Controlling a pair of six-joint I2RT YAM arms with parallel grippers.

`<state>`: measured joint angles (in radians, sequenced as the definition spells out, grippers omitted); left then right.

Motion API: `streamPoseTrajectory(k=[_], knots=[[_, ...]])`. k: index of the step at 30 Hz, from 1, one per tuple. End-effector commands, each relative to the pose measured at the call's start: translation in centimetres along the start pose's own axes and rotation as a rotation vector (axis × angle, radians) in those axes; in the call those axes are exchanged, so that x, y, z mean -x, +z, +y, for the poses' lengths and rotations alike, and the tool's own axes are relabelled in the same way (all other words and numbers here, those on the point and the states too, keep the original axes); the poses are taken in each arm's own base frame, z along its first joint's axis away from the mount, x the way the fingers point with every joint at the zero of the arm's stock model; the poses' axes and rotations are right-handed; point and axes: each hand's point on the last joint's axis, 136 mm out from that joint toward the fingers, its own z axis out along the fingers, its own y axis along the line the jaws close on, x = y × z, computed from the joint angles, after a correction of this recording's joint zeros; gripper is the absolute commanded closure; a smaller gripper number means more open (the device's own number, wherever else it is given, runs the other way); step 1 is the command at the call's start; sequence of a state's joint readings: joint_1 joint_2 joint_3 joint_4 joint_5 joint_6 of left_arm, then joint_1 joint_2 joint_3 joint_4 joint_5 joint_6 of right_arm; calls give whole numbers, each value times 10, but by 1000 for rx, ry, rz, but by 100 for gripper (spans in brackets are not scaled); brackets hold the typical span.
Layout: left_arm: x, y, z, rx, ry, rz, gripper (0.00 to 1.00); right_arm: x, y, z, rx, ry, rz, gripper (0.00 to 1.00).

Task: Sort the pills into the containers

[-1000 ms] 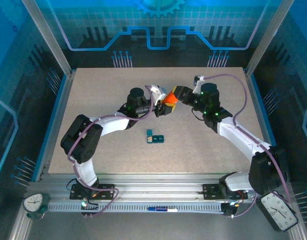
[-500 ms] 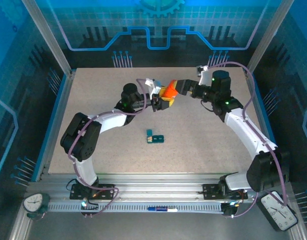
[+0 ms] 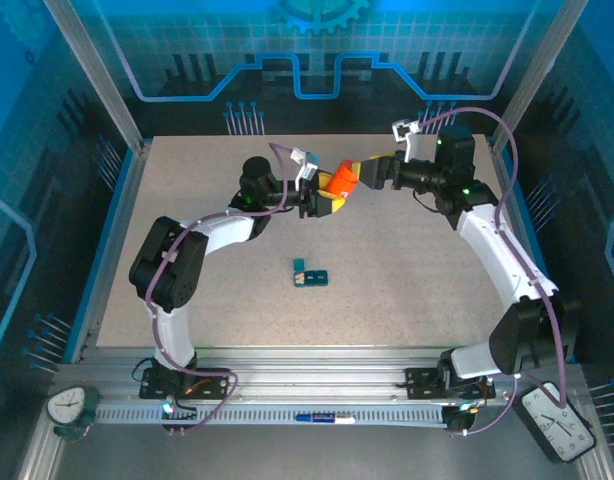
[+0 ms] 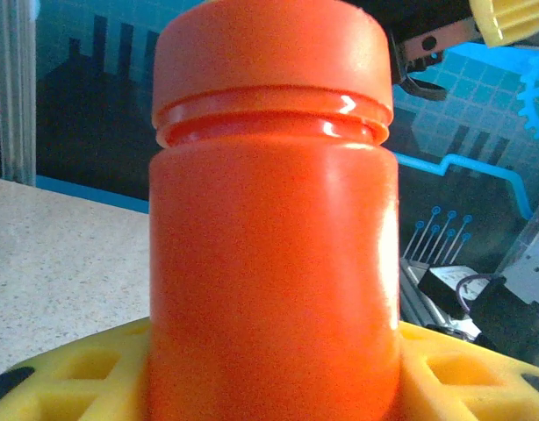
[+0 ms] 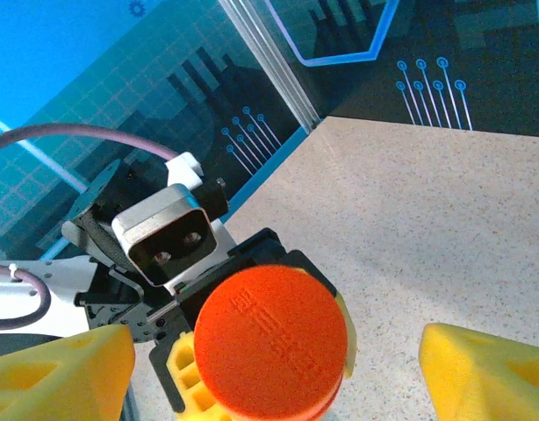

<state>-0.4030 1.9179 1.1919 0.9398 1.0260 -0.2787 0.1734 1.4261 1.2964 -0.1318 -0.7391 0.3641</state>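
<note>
The speckled beige table (image 3: 407, 290) stands inside an enclosure with blue-lit panels. Above its far half the two arms meet. The left gripper (image 3: 327, 202) pinches the orange cylindrical plastic bottle (image 4: 274, 237) by its lower body between yellow fingers (image 4: 68, 381), clear of the table. The right gripper (image 3: 361, 176) faces the bottle's round orange cap (image 5: 271, 338) end-on. Its yellow fingers (image 5: 485, 368) are spread wide on both sides of the cap and do not touch it. I judge that the next move is to close on the cap. The dark-teal plastic strip of joined square containers (image 3: 310, 275) lies flat on the table, well apart from both grippers and toward the near edge. Its long axis runs left to right. The left gripper is the nearer one. The strip is small, with a pale spot at its left end. I cannot tell if the cells hold pills.
</note>
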Motion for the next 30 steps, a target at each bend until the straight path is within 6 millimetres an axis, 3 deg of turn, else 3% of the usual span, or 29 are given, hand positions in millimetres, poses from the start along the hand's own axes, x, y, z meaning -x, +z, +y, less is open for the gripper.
streamPoseTrajectory(k=[1, 11, 14, 20, 24, 30], knots=[[12, 1, -8, -59, 39, -11, 100, -2, 7, 11, 37, -37, 47, 16], [11, 1, -10, -69, 30, -7, 100, -13, 20, 2, 19, -22, 93, 23], [12, 1, -10, -71, 31, -7, 100, -15, 23, 3, 23, -19, 104, 31], [13, 1, -10, -72, 32, -9, 100, -21, 27, 3, 22, -2, 116, 60], [17, 1, -11, -60, 48, -22, 100, -30, 33, -2, -12, 52, 111, 66], [19, 3, -5, 48, 127, -40, 100, -54, 45, -15, -159, 183, 84, 69]])
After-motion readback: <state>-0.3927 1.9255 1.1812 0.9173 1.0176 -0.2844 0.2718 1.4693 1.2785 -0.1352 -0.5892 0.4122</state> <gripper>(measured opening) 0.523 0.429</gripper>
